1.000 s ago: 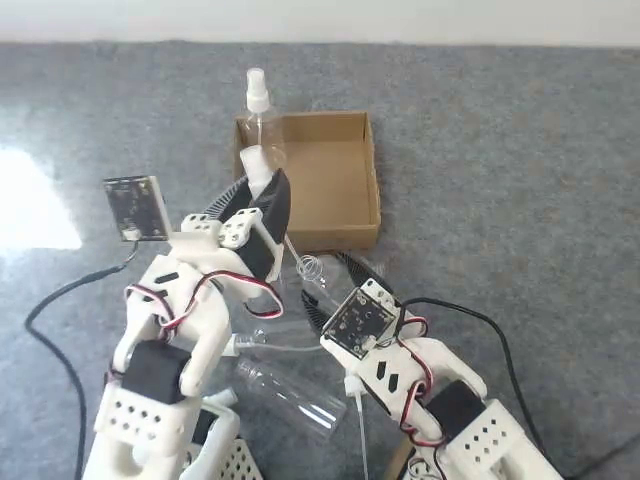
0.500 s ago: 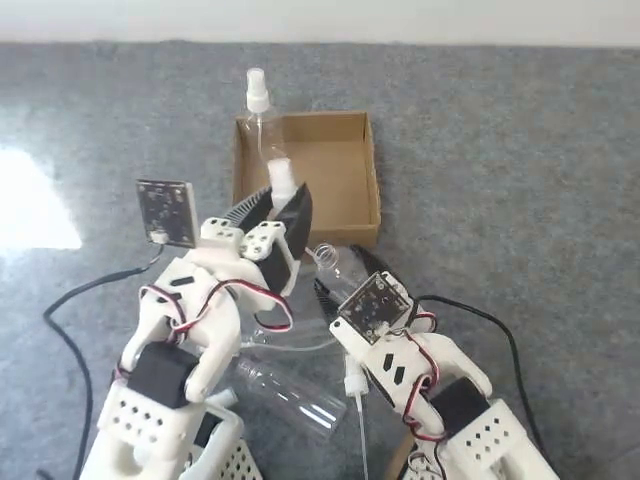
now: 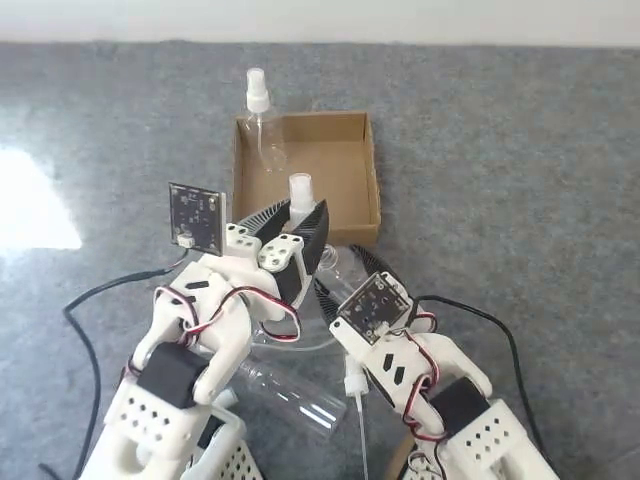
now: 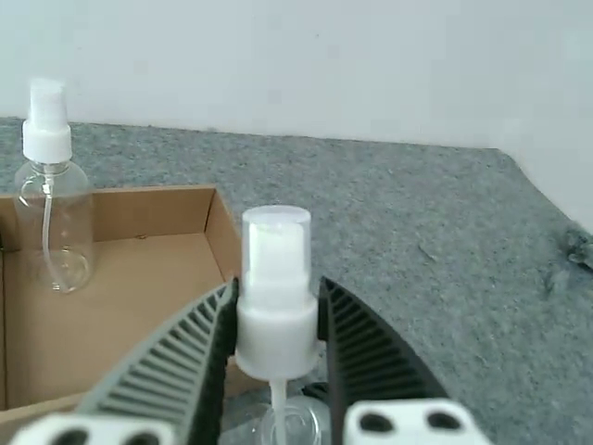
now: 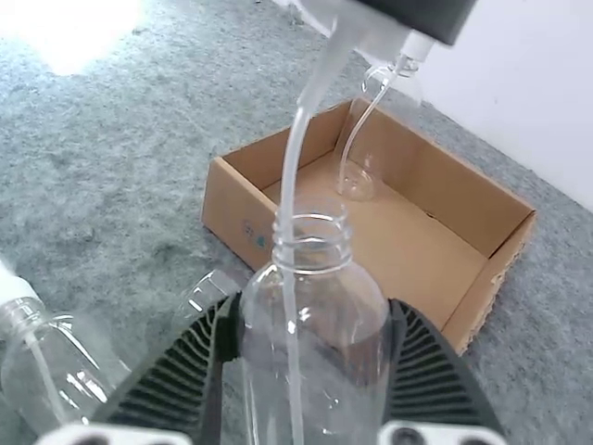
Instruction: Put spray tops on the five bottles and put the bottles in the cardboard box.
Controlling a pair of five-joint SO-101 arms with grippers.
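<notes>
Just in front of the cardboard box (image 3: 373,175), the left gripper (image 4: 275,304) has its ribbed jaws closed on the white collar of a spray top (image 4: 275,269). The top's thin dip tube (image 5: 295,185) runs down through the open neck of a clear bottle (image 5: 313,371). The right gripper (image 5: 312,324) clasps that bottle by its body, jaws parted only as wide as the bottle and pressed against both sides, with the neck pointing up under the top. The spray top sits above the neck, not yet seated on it. A capped bottle (image 3: 262,130) stands in the box's far corner, on the left arm's side. A bare bottle (image 3: 292,393) lies on its side on the grey table (image 3: 500,150) between the two arms' bases.
</notes>
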